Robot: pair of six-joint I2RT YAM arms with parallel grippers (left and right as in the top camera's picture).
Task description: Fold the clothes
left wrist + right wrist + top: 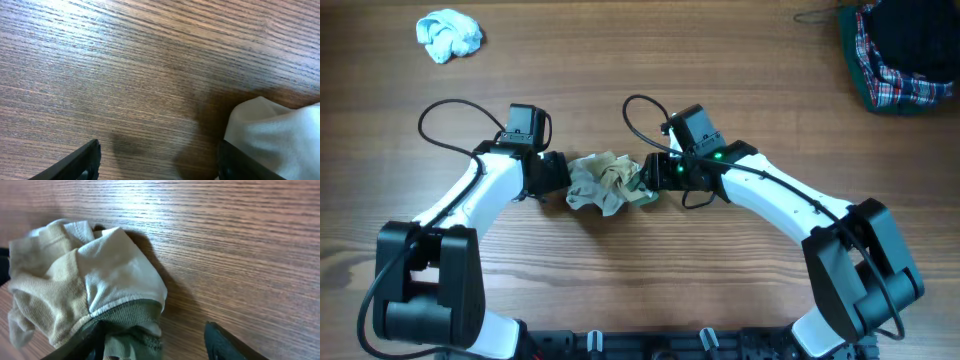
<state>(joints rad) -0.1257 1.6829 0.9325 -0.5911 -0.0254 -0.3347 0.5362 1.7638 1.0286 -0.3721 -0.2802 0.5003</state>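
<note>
A crumpled beige, white and olive garment (608,181) lies in a heap on the wooden table between my two grippers. My left gripper (556,176) is open at its left edge; in the left wrist view (157,162) bare wood lies between the fingers and white cloth (280,132) touches the right finger. My right gripper (650,172) is open at the heap's right edge; in the right wrist view (157,342) the olive hem (132,330) lies against the left finger, with the heap (65,285) to the left.
A crumpled light blue cloth (448,35) lies at the far left of the table. A pile with plaid and dark green clothes (900,55) sits at the far right corner. Both arms' cables loop over the table near the heap.
</note>
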